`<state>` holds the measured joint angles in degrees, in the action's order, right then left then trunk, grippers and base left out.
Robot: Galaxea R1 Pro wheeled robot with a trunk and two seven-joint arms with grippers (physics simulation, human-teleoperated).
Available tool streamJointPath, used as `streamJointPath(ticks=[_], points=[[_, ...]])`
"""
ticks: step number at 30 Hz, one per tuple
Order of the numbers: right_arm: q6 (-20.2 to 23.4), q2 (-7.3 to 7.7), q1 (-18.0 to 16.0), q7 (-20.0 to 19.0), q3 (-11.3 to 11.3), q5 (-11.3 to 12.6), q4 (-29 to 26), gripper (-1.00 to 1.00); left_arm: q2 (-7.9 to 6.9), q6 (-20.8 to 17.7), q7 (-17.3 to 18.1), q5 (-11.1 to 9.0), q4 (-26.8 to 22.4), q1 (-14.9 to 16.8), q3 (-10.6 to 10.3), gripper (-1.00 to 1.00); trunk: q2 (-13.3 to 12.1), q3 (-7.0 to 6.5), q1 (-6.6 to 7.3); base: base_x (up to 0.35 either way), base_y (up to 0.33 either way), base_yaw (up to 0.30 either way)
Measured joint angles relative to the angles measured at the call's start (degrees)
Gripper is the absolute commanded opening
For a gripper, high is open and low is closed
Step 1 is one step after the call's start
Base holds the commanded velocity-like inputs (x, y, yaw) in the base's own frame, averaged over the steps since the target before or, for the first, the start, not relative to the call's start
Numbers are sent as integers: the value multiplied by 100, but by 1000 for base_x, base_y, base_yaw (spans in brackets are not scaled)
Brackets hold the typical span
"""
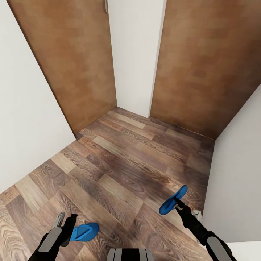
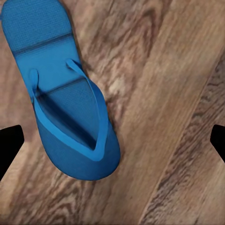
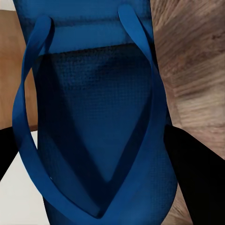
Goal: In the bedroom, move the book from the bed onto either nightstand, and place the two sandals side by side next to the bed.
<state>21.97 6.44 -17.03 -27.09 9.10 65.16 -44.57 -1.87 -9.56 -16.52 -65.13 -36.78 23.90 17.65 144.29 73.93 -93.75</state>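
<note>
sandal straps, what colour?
Blue, same as the soles; clearest on the sandal in the right wrist view.

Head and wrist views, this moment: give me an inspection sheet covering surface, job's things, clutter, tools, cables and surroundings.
Surface: wood-plank floor, brown, bare between the arms.
Job's things: one blue sandal held up at the right tool, toe end clamped; the other sandal lies flat on the floor, strap side up, by the left tool.
Clutter: nothing seen.
Tools: right tool shut on its sandal; left tool open, fingers apart, the loose sandal off to one side between them in the left wrist view.
Cables: nothing seen.
Surroundings: two brown wooden doors, white walls, a narrow corner.
</note>
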Motion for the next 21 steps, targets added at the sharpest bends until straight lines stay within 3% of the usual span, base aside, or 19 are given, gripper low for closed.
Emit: streamJointPath(ticks=[18,21], points=[[0,-1,0,8,0,-1,4,-100,38,-37,-7,-49,17,0,-20,100,0,0,0,0,0,0],[-2,-1,0,15,0,-1,7,-100,135,-20,9,-48,16,1,-28,100,0,0,0,0,0,0]])
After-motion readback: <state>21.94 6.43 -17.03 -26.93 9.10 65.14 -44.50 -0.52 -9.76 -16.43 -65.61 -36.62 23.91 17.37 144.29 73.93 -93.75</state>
